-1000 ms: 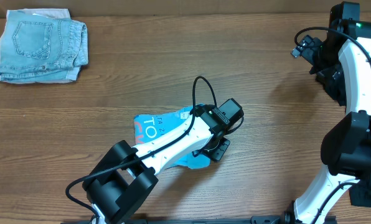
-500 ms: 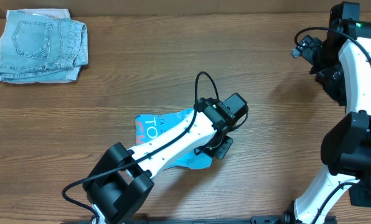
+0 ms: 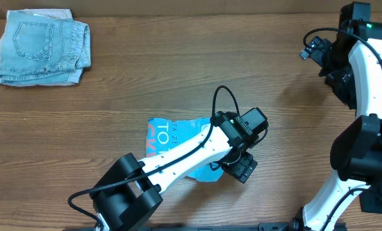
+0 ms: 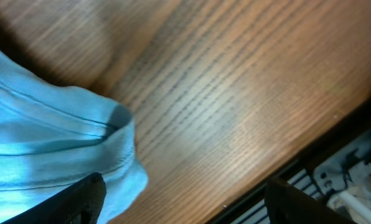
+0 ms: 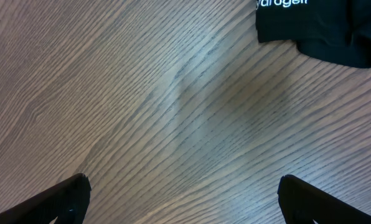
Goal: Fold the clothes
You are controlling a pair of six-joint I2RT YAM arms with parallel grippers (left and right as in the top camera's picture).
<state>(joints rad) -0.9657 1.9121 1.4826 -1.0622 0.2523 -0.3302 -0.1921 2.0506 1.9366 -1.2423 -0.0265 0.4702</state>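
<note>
The left gripper (image 4: 184,198), spread wide and empty, hangs beside the blue shirt (image 4: 42,143). The right gripper (image 5: 183,198), equally spread and empty, hovers near the black shirt (image 5: 316,28).

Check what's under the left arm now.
The sky-blue T-shirt lies beneath the left arm, lettering showing beside it. The arm hides the shirt's middle, so folds there cannot be checked.
</note>
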